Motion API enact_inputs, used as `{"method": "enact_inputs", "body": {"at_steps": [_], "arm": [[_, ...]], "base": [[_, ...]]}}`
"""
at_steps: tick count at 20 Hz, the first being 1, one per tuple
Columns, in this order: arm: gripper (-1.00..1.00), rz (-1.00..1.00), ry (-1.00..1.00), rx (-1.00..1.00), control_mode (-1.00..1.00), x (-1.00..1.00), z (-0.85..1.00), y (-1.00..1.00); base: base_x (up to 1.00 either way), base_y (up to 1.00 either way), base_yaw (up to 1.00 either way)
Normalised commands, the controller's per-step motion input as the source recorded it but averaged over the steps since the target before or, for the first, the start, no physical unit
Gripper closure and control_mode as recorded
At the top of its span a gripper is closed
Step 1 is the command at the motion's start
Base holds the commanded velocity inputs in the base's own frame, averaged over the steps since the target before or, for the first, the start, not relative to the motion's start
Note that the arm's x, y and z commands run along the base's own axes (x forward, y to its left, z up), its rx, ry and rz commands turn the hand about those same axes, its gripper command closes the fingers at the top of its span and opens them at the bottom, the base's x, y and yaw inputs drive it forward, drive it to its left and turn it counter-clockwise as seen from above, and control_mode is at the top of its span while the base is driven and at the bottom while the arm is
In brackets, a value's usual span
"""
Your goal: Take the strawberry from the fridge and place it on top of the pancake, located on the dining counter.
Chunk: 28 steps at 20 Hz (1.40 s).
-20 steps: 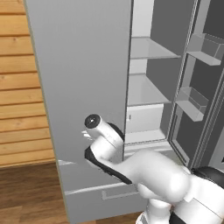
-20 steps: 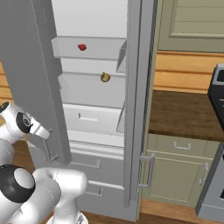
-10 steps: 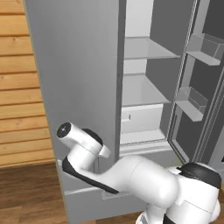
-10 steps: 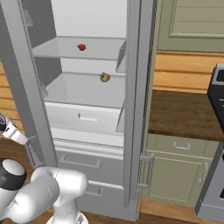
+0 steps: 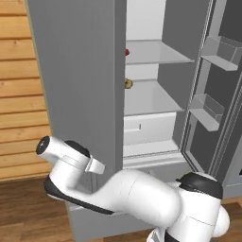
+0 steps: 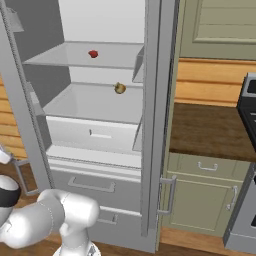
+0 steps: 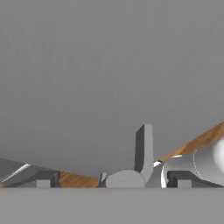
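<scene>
I read no writing anywhere; strawberry [image 6: 93,53] mid upper fridge [image 6: 150,125] shelf; gripper [image 7: 111,181] state unclear to me.

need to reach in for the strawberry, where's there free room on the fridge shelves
The upper shelf is bare except for the strawberry near its middle. The shelf below is open left of the brown fruit. No crowded spots.

A rendered home kitchen, plainly: the tall grey fridge [image 6: 100,125] stands open at twelve o'clock, white shelves and drawers showing, fruit on them. At three o'clock a dark wooden surface [image 6: 210,131] tops pale green cabinets [image 6: 205,200], a stove edge [image 6: 247,115] beside it. Wood-plank wall [image 5: 21,94] at nine o'clock.
</scene>
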Motion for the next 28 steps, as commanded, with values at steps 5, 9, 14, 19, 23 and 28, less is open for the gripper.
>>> {"method": "enact_inputs", "body": {"at_steps": [5,9,14,19,23,28], "arm": [[-1.0,0.0,-0.04,0.0,-1.0,-0.25,0.8,0.11],[-1.0,0.09,0.0,0.11,-1.0,-0.91,0.1,-0.03],[-1.0,0.18,0.05,0.23,-1.0,-0.52,0.54,-0.42],[-1.0,0.03,-0.02,0.48,-1.0,-0.3,0.65,-1.0],[-1.0,0.16,-0.08,0.45,-1.0,-0.39,0.59,-0.86],[-1.0,0.11,0.0,0.86,-1.0,0.04,0.1,-0.97]], "base": [[0.0,0.0,0.0],[0.0,0.0,0.0],[0.0,0.0,0.0],[0.0,0.0,0.0],[0.0,0.0,0.0],[0.0,0.0,0.0]]}}
